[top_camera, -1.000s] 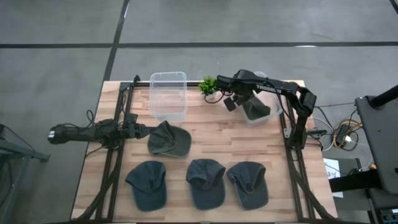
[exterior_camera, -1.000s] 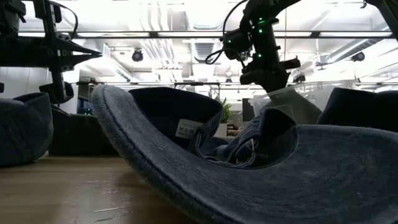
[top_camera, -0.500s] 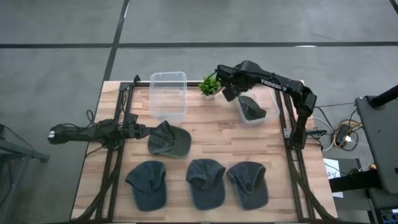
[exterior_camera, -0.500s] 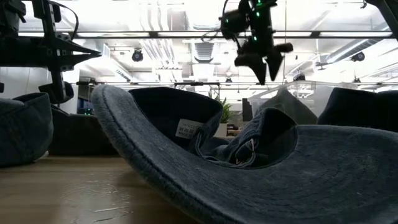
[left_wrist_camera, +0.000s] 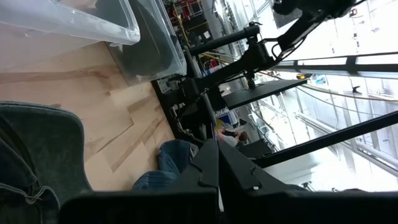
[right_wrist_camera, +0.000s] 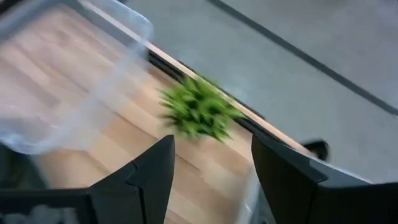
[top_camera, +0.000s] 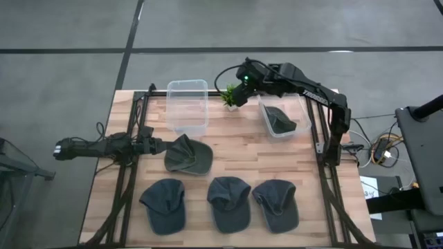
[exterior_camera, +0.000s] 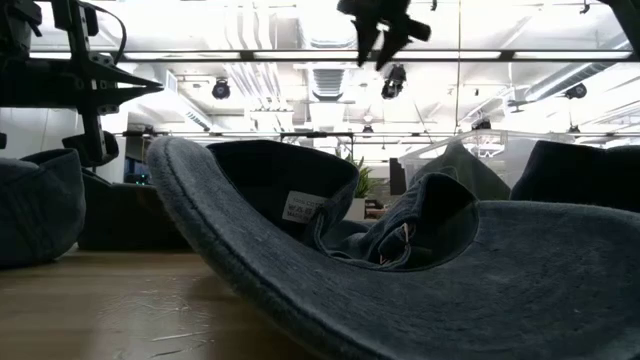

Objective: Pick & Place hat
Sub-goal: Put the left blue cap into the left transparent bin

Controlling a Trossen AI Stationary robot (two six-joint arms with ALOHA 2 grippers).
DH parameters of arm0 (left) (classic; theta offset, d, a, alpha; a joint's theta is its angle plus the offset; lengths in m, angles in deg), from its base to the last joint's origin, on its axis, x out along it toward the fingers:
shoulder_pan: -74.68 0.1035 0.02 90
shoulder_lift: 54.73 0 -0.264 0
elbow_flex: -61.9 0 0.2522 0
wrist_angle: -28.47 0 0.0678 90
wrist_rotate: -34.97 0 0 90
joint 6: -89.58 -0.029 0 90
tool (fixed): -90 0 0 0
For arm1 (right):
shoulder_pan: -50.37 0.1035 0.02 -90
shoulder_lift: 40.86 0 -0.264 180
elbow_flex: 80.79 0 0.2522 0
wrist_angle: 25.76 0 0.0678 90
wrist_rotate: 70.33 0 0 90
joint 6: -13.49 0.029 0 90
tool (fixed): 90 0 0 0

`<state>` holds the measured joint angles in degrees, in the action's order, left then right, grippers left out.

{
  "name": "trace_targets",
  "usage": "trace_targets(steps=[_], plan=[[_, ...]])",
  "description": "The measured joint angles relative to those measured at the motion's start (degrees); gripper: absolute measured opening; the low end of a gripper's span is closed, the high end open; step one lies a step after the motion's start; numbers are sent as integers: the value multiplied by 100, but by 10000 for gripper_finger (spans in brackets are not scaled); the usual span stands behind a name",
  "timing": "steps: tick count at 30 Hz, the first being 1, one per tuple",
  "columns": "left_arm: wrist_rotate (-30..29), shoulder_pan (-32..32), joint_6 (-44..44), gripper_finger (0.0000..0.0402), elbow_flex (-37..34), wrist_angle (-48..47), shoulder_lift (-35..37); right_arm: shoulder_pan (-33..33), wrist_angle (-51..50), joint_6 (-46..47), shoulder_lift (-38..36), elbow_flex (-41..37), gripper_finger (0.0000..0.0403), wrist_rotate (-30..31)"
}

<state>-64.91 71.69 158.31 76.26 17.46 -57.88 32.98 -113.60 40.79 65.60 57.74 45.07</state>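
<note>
Right gripper point(top_camera: 240, 78) had let go within the last second: a second earlier it was down in the right-hand clear bin point(top_camera: 302, 116) with the hat; at this moment it was lifted clear and swung toward 11 o'clock of that bin, up over the small green plant point(top_camera: 230, 96). Its fingers point(right_wrist_camera: 144, 177) stood apart with nothing between them in the right wrist view. The dropped hat point(top_camera: 279, 120) lay inside the bin, crumpled, apart from the gripper. I judged that placement done.

The left clear bin point(top_camera: 187, 105) at 12 o'clock on the table showed nothing in it. Four hats remained on the wood: one point(top_camera: 188, 155) near centre-left, three in a row at 6 o'clock point(top_camera: 164, 205) point(top_camera: 229, 202) point(top_camera: 276, 203).

Left gripper point(top_camera: 156, 146) was held level well above the table at 9 o'clock, its tip above the edge of the centre-left hat, fingers together. I could not tell whether any fabric was pinched.

Next pick, I reckoned, would come from those four.
</note>
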Motion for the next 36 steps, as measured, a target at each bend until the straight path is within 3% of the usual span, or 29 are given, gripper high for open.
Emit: trace_targets(steps=[23,36], plan=[[1,0,-118,0,2,-18,-1,1458,2396,-1175,11,-1096,188,-984],[-3,-2,-76,0,2,-20,1,1776,3377,-891,-23,-2191,143,-1597]])
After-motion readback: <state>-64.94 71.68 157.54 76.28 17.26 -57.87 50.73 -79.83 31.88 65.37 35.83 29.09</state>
